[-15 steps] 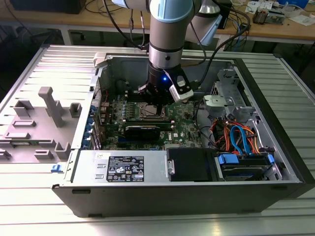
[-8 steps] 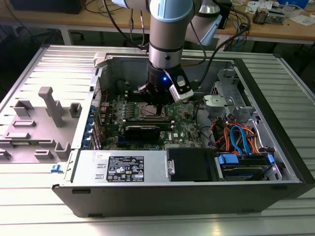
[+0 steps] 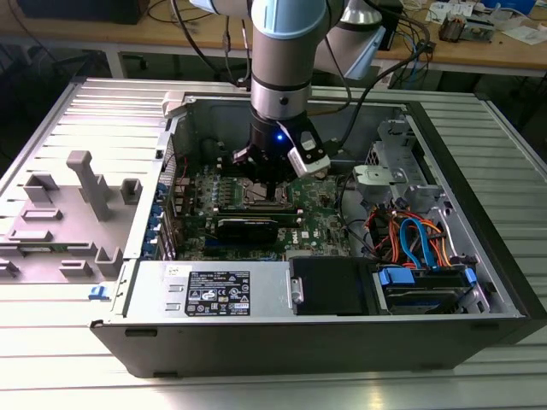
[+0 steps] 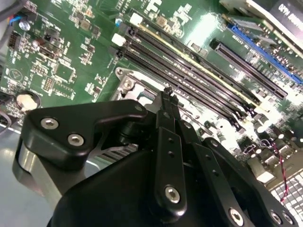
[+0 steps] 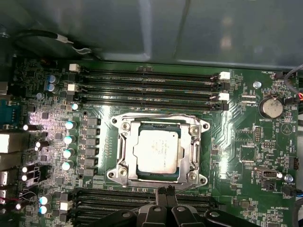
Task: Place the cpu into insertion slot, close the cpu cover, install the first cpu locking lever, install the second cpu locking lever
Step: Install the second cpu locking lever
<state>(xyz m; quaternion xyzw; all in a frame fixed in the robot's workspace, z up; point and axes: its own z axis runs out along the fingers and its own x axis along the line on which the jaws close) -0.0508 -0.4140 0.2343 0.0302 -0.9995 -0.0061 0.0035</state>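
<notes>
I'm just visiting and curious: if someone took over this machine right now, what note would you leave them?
Gripper: low at the edge of the slot; it holds nothing.
Cpu: lying flat in the slot.
Cover: down flat around the cpu.
Done: placing the cpu and closing the cover look finished.
Left: the two levers; whether either is latched is not clear.

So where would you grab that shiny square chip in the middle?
By two opposite edges, straight down from above. The cpu lies flat in the insertion slot, with silver metal close around it, so nothing can slide in sideways. Its edges barely show, so it may be tricky.
</notes>
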